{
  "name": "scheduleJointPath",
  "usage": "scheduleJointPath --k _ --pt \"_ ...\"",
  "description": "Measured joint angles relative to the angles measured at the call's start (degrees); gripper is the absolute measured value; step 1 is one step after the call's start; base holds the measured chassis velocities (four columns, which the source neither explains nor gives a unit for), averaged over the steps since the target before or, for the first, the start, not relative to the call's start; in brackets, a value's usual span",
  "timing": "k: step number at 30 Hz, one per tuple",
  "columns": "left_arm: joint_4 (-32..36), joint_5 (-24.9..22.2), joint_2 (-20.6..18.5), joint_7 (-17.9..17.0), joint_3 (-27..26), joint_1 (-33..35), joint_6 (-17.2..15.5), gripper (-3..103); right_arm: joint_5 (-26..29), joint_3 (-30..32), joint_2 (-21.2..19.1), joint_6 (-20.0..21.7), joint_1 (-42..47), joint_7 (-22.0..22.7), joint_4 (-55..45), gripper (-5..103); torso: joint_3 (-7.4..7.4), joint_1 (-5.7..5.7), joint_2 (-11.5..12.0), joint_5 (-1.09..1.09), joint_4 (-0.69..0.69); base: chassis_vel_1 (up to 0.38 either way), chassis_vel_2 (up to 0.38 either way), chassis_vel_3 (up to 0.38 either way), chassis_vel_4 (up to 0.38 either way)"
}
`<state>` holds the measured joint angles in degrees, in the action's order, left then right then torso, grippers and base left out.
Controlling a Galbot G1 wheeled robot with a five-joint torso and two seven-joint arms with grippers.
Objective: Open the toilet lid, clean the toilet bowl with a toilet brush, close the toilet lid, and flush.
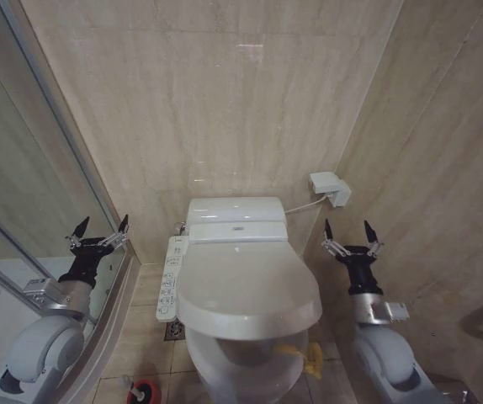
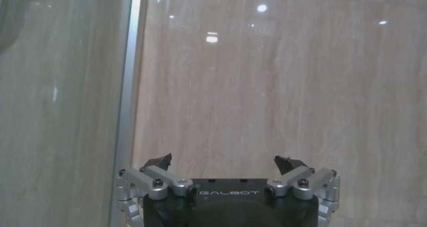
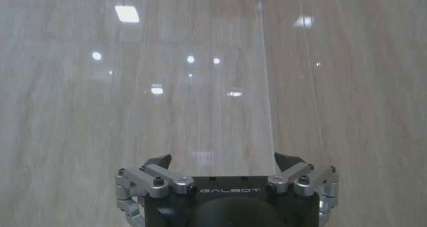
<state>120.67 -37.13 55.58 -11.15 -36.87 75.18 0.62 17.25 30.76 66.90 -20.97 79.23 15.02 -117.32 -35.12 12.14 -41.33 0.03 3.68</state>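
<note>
Head camera sitting high, looking forward and down at toilet lid [image 1: 248,286] centre frame, tiled wall [image 1: 225,101] at 12 o'clock, both arms rising at 8 and 4 o'clock. Left wrist camera sitting behind left gripper [image 2: 227,163], facing wall close up, glass panel edge [image 2: 127,102] at 9 o'clock. Right wrist camera sitting behind right gripper [image 3: 223,160], facing wall corner close up. All views sharing tiled wall.
</note>
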Motion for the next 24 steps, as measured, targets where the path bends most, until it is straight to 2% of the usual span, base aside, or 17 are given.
scheduleJointPath --k 7,15,24 --pt "3.0 1.2 0.4 0.2 0.5 2.8 1.1 100 -1.4 1.5 1.9 -0.7 6.6 -0.1 -7.4 100 0.0 0.0 0.0 -0.01 0.0 0.0 0.0 0.0 0.0" --pt "4.0 2.5 0.5 0.1 2.1 5.7 3.0 100 -6.9 0.1 6.0 -3.5 18.2 -0.6 -17.7 100 0.0 0.0 0.0 -0.02 0.01 0.0 0.0 0.0 0.0" --pt "4.7 2.8 0.8 0.1 2.9 6.3 3.9 100 -12.1 -1.8 8.2 -6.3 25.4 -2.6 -22.3 100 0.0 0.0 0.0 -0.01 0.0 0.0 0.0 0.0 0.0"
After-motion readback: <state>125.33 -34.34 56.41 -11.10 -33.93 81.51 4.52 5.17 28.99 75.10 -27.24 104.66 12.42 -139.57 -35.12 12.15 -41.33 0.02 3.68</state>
